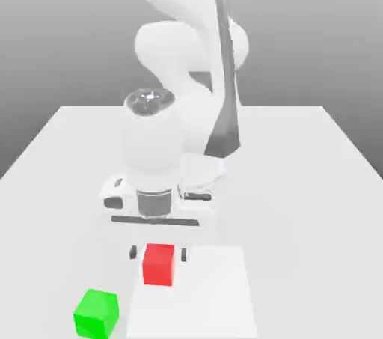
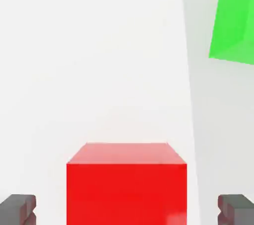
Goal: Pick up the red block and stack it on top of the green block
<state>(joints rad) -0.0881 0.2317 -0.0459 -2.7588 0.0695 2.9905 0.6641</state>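
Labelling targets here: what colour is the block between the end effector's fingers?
Red block; the hand view shows it best.

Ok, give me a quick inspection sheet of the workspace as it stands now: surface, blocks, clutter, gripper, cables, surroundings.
Surface: white table, with a brighter white square patch near the front.
Job's things: red block sits on the patch, directly below the gripper; green block sits on the table off the patch, toward the exterior view's left, apart from the red one. Not stacked yet.
Clutter: nothing seen.
Gripper: gripper points down over the red block, fingers open on either side of it with a gap, not gripping.
Cables: nothing seen.
Surroundings: plain grey backdrop.
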